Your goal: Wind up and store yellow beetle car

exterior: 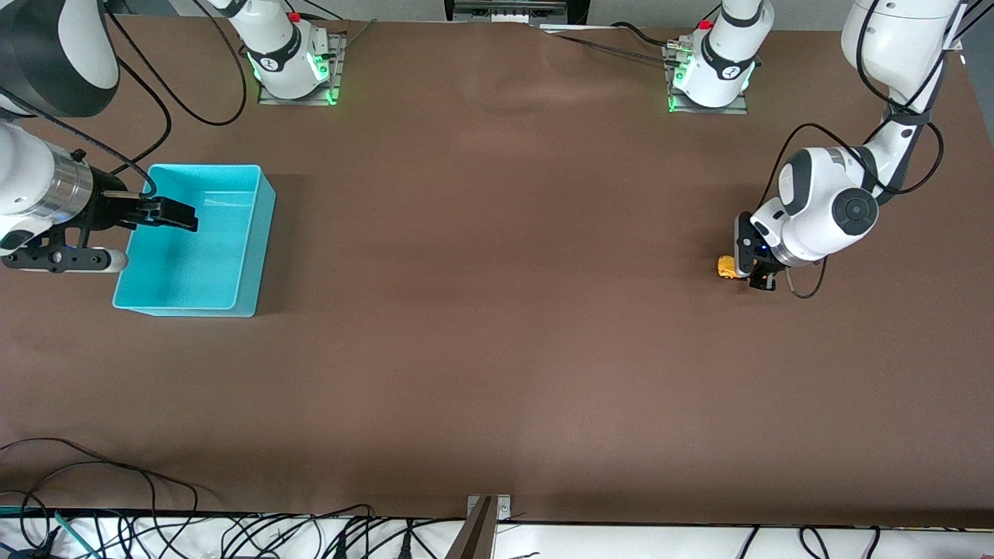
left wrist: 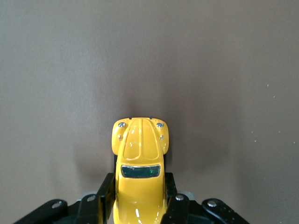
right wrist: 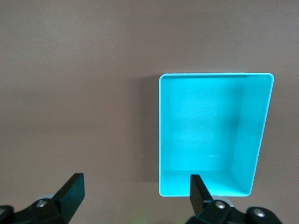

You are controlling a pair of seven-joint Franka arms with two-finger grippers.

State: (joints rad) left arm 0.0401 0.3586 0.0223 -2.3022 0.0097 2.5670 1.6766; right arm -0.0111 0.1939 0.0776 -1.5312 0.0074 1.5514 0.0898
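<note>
The yellow beetle car (exterior: 727,267) (left wrist: 139,168) sits on the brown table toward the left arm's end. My left gripper (exterior: 759,272) (left wrist: 139,193) is down at the table and shut on the car, one black finger (left wrist: 106,191) pressed against each side of its rear half. The car's rounded nose sticks out past the fingertips. My right gripper (exterior: 167,213) (right wrist: 135,191) hangs open over the edge of the cyan bin (exterior: 194,241) (right wrist: 212,133) with nothing between its fingers.
The cyan bin stands at the right arm's end of the table, and nothing lies in it. Both arm bases (exterior: 291,58) stand along the table's edge farthest from the front camera. Cables (exterior: 233,536) lie past the table's edge nearest that camera.
</note>
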